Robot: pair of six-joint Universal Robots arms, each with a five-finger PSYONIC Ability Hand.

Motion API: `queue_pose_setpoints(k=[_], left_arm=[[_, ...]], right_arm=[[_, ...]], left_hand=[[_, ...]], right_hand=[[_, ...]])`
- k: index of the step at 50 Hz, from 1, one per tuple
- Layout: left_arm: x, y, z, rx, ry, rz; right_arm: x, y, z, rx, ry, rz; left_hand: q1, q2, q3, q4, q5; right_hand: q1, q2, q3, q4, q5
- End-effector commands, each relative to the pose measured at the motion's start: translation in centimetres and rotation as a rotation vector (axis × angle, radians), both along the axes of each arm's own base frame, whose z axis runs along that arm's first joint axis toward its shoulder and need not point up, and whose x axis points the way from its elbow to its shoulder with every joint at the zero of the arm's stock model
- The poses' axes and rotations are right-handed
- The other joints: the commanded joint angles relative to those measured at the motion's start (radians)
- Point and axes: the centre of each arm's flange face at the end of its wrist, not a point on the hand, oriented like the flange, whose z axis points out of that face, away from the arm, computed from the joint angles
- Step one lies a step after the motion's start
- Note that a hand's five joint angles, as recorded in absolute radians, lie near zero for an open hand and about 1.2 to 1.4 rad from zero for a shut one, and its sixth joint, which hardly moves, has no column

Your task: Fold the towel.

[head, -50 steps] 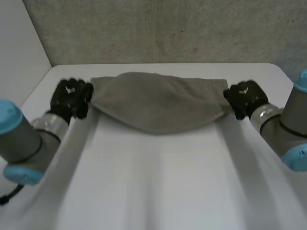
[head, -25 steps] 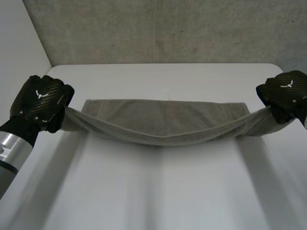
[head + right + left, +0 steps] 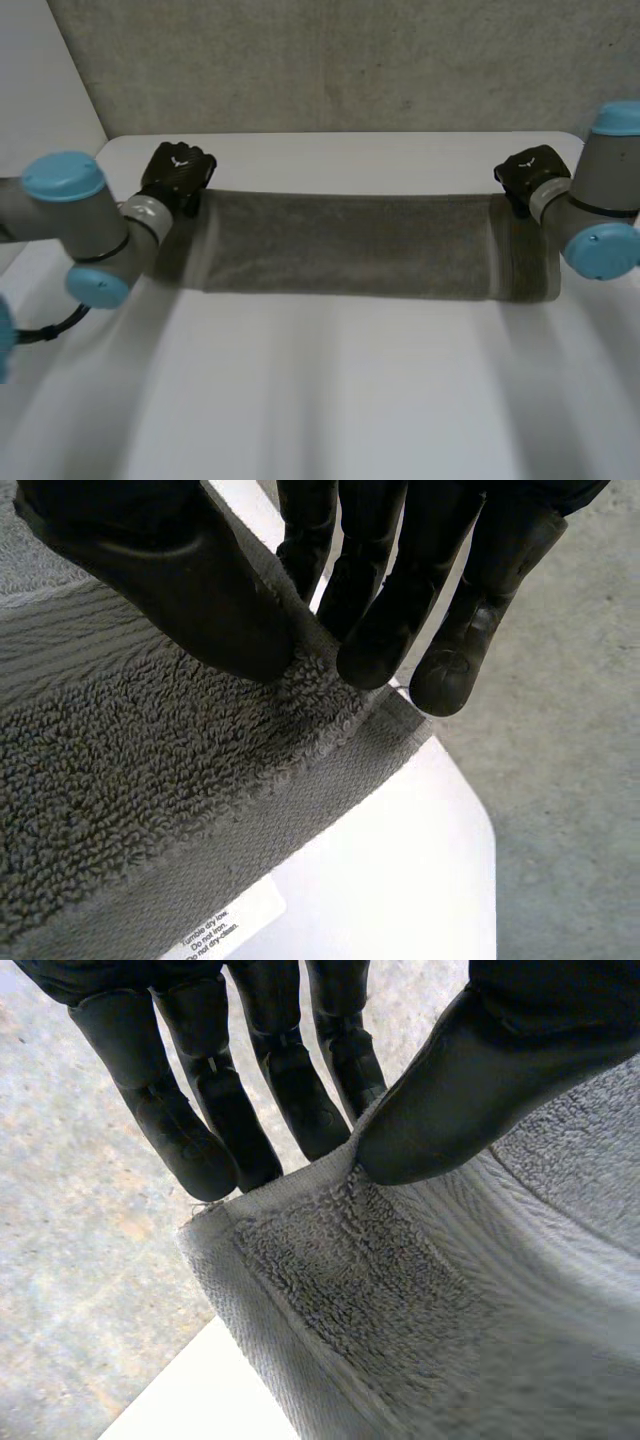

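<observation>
While robot hands (image 3: 178,172) (image 3: 528,170) pinch corners, towel (image 3: 350,245) spans between.

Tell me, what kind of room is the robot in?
Probably a lab or test room, not a home: a plain white table, a rough grey wall like concrete behind it, and the robot's left hand and right hand each pinching a corner of a grey towel.

Grey towel (image 3: 350,245), white tabletop (image 3: 330,400)
The towel is plain grey, without any pattern; its label (image 3: 215,927) is white with dark print. The left hand (image 3: 177,172) and the right hand (image 3: 528,172) are black, the arms (image 3: 85,225) grey with light-blue caps.
</observation>
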Motion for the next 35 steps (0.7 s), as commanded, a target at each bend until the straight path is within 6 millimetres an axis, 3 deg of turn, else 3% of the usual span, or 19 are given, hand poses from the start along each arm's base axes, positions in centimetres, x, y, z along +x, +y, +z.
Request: queue_pose_setpoints(k=[1,2,3,5,6,7,11,13,14,16,19,21,22,24,27,29,35], left_arm=[[-1.6,-1.7,-1.5,0.030,-0.009,0.008],[-2.2,-1.6,-1.7,0.039,-0.012,-0.001],[-2.2,-1.6,-1.7,0.039,-0.012,-0.002],[-2.5,-1.2,-1.7,0.061,-0.016,0.002],[-2.5,-1.2,-1.7,0.061,-0.016,0.002],[-2.3,-1.1,-1.8,0.076,-0.020,0.022],[-1.8,-0.7,-1.8,0.107,-0.028,0.071],[-0.9,0.2,-0.7,0.132,-0.040,0.123],[-0.9,0.2,-0.6,0.132,-0.040,0.124],[0.3,1.4,0.3,0.161,-0.049,0.147],[0.8,2.5,0.9,0.174,-0.051,0.146],[2.0,4.4,1.9,0.190,-0.040,0.156],[2.0,4.4,1.9,0.190,-0.040,0.157],[2.6,6.5,2.6,0.184,-0.012,0.158],[2.9,7.5,2.7,0.176,0.003,0.157],[3.1,9.3,3.1,0.137,0.029,0.142],[3.0,11.3,3.0,0.089,0.048,0.102]], right_arm=[[1.3,-1.4,-1.6,-0.035,-0.013,0.007],[1.4,-1.4,-1.6,-0.039,-0.014,0.002],[1.4,-1.4,-1.6,-0.039,-0.014,0.002],[1.5,-1.3,-1.4,-0.043,-0.030,-0.030],[1.5,-1.3,-1.4,-0.043,-0.030,-0.030],[1.3,-1.3,-1.5,-0.035,-0.050,-0.054],[1.2,-0.8,-0.6,-0.019,-0.114,-0.075],[1.0,0.5,1.9,-0.017,-0.175,-0.075],[1.0,0.5,1.9,-0.017,-0.175,-0.075],[0.4,2.6,2.7,0.025,-0.183,-0.074],[0.1,3.7,3.0,0.045,-0.179,-0.063],[-0.5,6.1,3.4,0.070,-0.179,-0.040],[-0.5,6.1,3.4,0.071,-0.179,-0.040],[-0.8,8.2,3.1,0.093,-0.179,-0.023],[-1.0,9.1,2.7,0.101,-0.177,-0.018],[-1.2,10.1,1.6,0.107,-0.175,-0.016],[-1.5,10.8,-0.4,0.118,-0.135,-0.013]], left_hand=[[-0.117,-0.217,-0.240,-0.219,-0.342],[-0.600,-0.700,-0.724,-0.703,-0.825],[-0.605,-0.705,-0.728,-0.707,-0.830],[-0.953,-1.053,-1.076,-1.055,-1.178],[-0.955,-1.055,-1.078,-1.057,-1.179],[-1.175,-1.275,-1.299,-1.278,-1.400],[-1.233,-1.333,-1.357,-1.336,-1.458],[-1.233,-1.333,-1.357,-1.336,-1.458],[-1.233,-1.333,-1.357,-1.336,-1.458],[-1.233,-1.333,-1.357,-1.336,-1.458],[-1.233,-1.333,-1.357,-1.336,-1.458],[-1.233,-1.333,-1.357,-1.336,-1.458],[-1.233,-1.333,-1.357,-1.336,-1.458],[-1.236,-1.336,-1.360,-1.339,-1.461],[-1.236,-1.336,-1.360,-1.339,-1.461],[-1.231,-1.331,-1.354,-1.333,-1.455],[-1.228,-1.328,-1.351,-1.330,-1.452]], right_hand=[[-0.952,-0.946,-0.950,-0.951,-0.953],[-1.147,-1.141,-1.146,-1.146,-1.149],[-1.147,-1.141,-1.146,-1.146,-1.149],[-1.147,-1.141,-1.146,-1.146,-1.149],[-1.147,-1.141,-1.146,-1.146,-1.149],[-1.147,-1.141,-1.146,-1.146,-1.149],[-1.147,-1.141,-1.146,-1.146,-1.149],[-1.147,-1.141,-1.146,-1.146,-1.149],[-1.147,-1.141,-1.146,-1.146,-1.149],[-1.147,-1.141,-1.146,-1.146,-1.149],[-1.147,-1.141,-1.146,-1.146,-1.149],[-1.147,-1.141,-1.146,-1.146,-1.149],[-1.147,-1.141,-1.146,-1.146,-1.149],[-1.147,-1.141,-1.146,-1.146,-1.149],[-1.147,-1.141,-1.146,-1.146,-1.149],[-1.147,-1.141,-1.146,-1.146,-1.149],[-1.147,-1.141,-1.146,-1.146,-1.149]])
